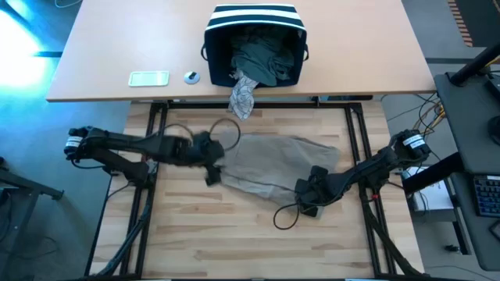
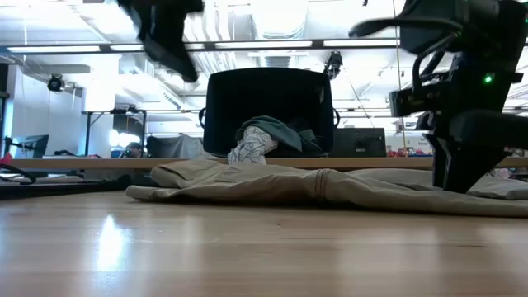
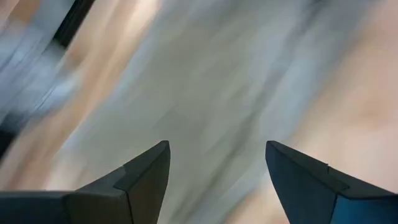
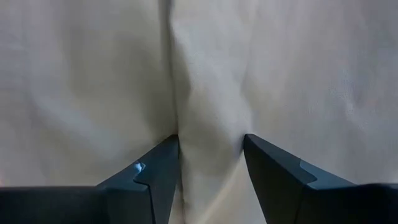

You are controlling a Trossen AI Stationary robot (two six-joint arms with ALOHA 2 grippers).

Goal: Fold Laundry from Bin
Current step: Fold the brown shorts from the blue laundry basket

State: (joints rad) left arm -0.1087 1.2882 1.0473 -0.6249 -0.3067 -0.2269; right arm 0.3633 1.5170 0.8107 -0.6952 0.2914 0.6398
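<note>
right claw (image 4: pixel 210 180) part open astride a ridge of tan garment (image 1: pixel 273 162); left claw (image 3: pixel 216 180) released above its opposite edge; bin (image 1: pixel 254 43) beyond garment.

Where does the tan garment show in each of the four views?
High view: tan garment spread mid-table between both arms.
Low view: lies flat across the middle.
Left wrist view: blurred, cannot tell.
Right wrist view: fills the picture, bunched between the fingers.
Shared landmark: the bin, tipped open behind it.
</note>
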